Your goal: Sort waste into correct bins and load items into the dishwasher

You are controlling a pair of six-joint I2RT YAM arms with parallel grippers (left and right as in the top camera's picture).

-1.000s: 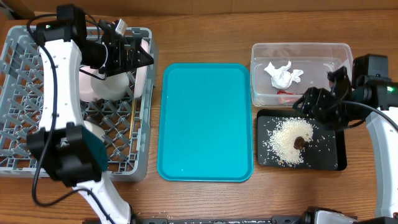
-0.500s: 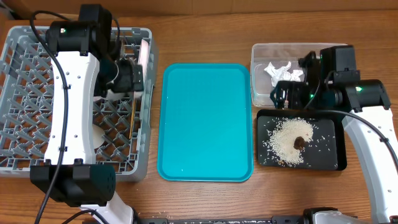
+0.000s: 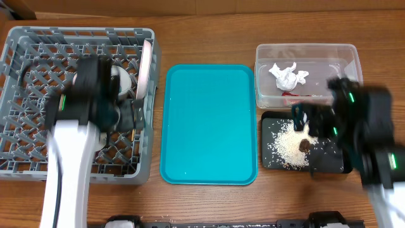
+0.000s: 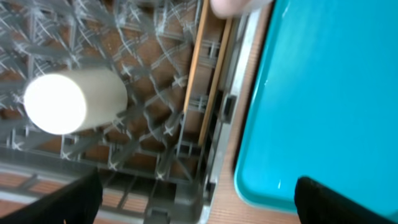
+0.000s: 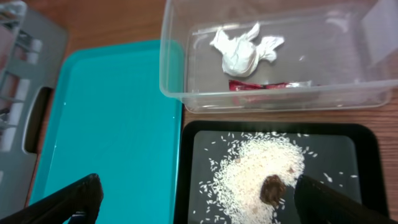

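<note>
The left gripper (image 4: 198,199), fingers spread wide, hovers over the grey plastic lattice dish rack (image 4: 155,144), with the small white cup (image 4: 69,102) ahead-left and the two thin wooden chopsticks (image 4: 208,81) straight ahead. The right gripper (image 5: 199,200), equally spread, hangs above the loose white rice (image 5: 261,165) in the shallow black tray (image 5: 198,138).

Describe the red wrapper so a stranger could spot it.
Find the clear tub on the right side, beyond the black tray of rice. The wrapper lies inside by the near wall: shiny red, unlike the crumpled white napkin beside it.
</note>
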